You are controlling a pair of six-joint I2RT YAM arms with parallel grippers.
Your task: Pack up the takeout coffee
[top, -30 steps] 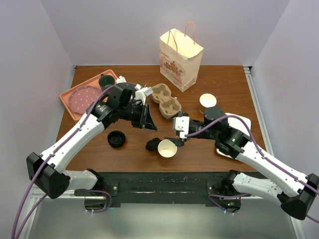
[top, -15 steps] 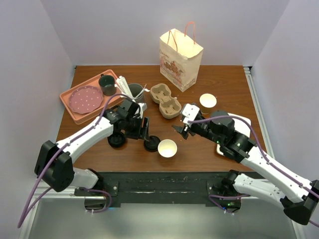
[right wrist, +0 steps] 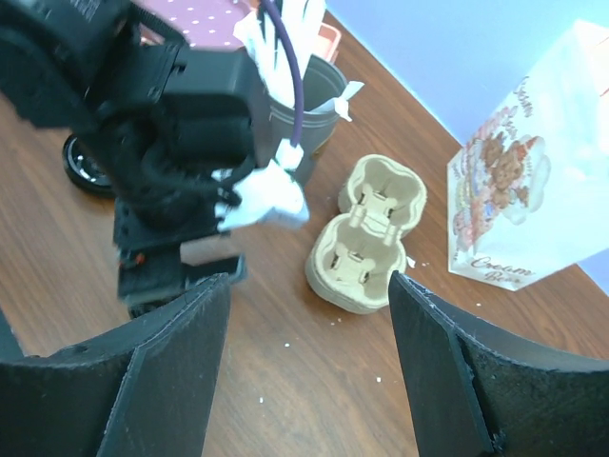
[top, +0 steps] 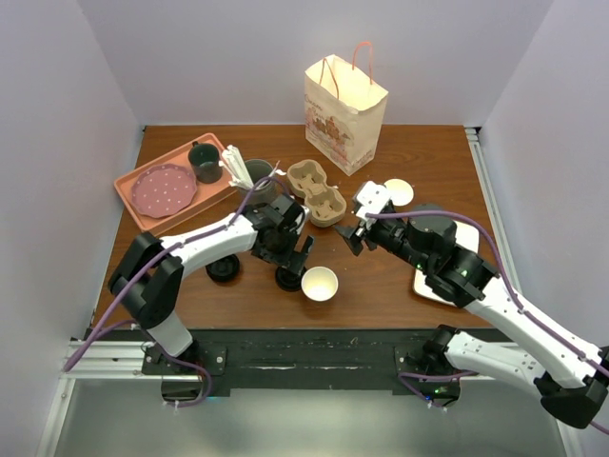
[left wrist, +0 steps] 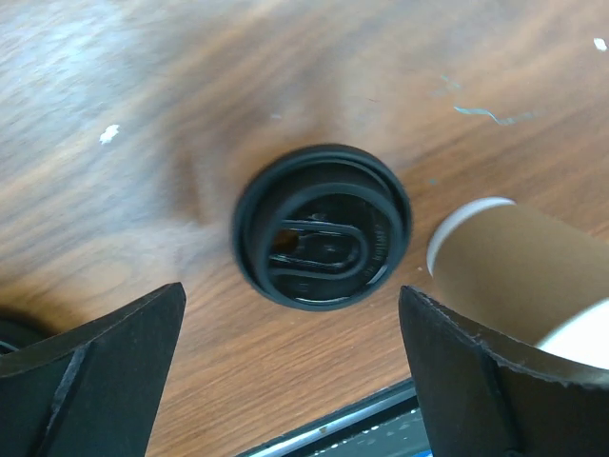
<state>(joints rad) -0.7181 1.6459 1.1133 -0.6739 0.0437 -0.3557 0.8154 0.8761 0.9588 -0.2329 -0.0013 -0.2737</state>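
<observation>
- Tan paper takeout coffee (top: pixel 319 283) stands upright and lidless near the front edge of the surface (top: pixel 376 295). It looks light and thin-walled, likely to crush, so a gentle squeeze across the sides below the stiffer rim seems safest.
- Black lid (left wrist: pixel 322 227) lies flat just beside the cup, directly under the left fingers (left wrist: pixel 105 371), which hang spread apart and hold nothing.
- Right fingers (right wrist: pixel 162 371) hover wide apart and empty, aimed toward the cardboard cup carrier (right wrist: pixel 366 238).
- Paper bag (top: pixel 344 112) stands farthest back.
</observation>
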